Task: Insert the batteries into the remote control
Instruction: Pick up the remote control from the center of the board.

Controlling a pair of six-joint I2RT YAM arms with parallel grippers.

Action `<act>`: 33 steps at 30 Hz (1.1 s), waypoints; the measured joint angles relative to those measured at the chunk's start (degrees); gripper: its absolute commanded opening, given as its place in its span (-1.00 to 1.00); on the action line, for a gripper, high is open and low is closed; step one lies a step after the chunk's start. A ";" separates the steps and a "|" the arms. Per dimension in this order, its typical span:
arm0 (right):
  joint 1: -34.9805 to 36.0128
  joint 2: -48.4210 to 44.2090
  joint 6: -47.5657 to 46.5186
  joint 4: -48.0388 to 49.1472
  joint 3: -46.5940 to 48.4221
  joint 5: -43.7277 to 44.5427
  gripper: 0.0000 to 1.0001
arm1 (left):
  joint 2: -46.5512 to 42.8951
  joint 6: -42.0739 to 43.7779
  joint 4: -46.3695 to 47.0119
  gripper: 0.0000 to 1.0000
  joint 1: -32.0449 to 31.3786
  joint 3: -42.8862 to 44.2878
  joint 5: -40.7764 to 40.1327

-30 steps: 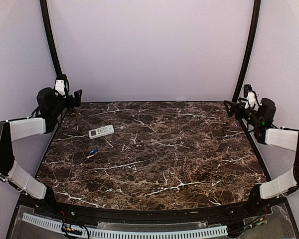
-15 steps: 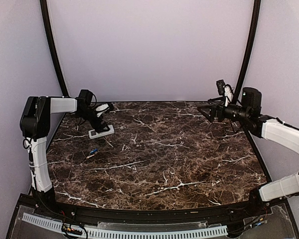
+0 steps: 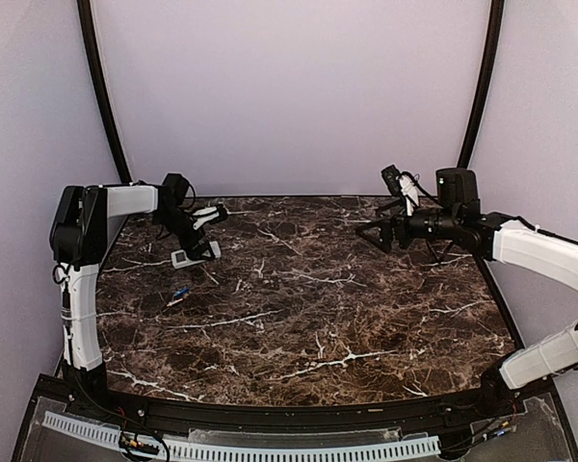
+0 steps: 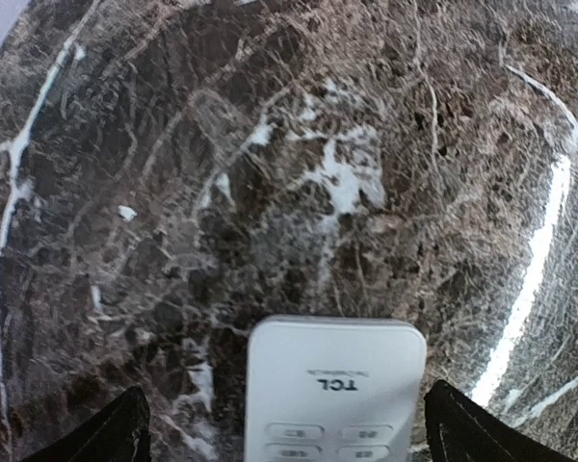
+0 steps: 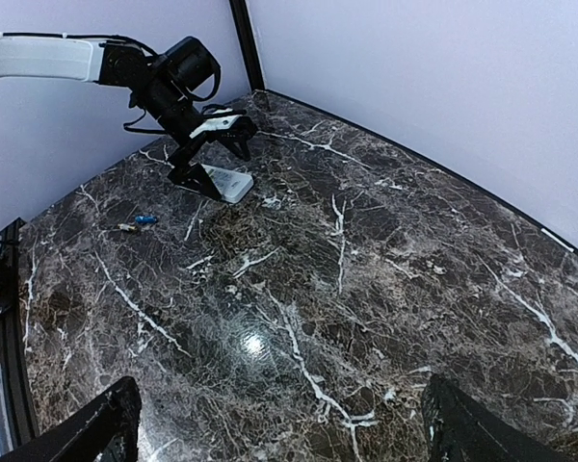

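The dark marbled surface (image 3: 318, 318) is carrying the remote control (image 3: 195, 256) at its far left, with the batteries (image 3: 178, 295) lying a little nearer, apart from it. The left arm (image 3: 125, 200) is hanging over the remote, its left fingers (image 4: 125, 428) spread wide, straddling one end without gripping. The right arm (image 3: 539, 252) is hovering above the far right, right fingers (image 5: 111, 423) gaping, holding nothing.

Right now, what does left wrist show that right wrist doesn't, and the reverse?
Left wrist only: the TCL print and bottom button rows on the remote control, legible close up. Right wrist only: the batteries lying on the marble apart from the remote, and the whole left arm reaching in. Both: the remote control face up on the marble table, with the open left gripper at it.
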 measured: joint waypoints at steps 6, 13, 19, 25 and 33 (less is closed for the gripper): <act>1.14 1.03 -1.73 -2.34 1.70 0.98 0.97 | 1.33 0.33 -4.96 0.98 0.00 0.00 0.57; 1.97 1.57 -2.97 -3.98 3.13 1.66 0.97 | 1.33 0.35 -5.51 0.62 0.00 0.13 0.57; 2.23 1.57 -3.41 -5.42 3.17 2.49 0.97 | 1.33 0.42 -5.77 -0.02 0.00 0.26 0.46; 2.38 1.55 -3.32 -6.29 3.30 3.21 0.97 | 1.33 0.72 -5.70 -0.67 0.00 0.26 0.31; 2.75 1.55 -0.11 -8.20 7.02 3.87 0.97 | 0.94 -2.43 -4.09 -0.87 -0.50 0.13 1.70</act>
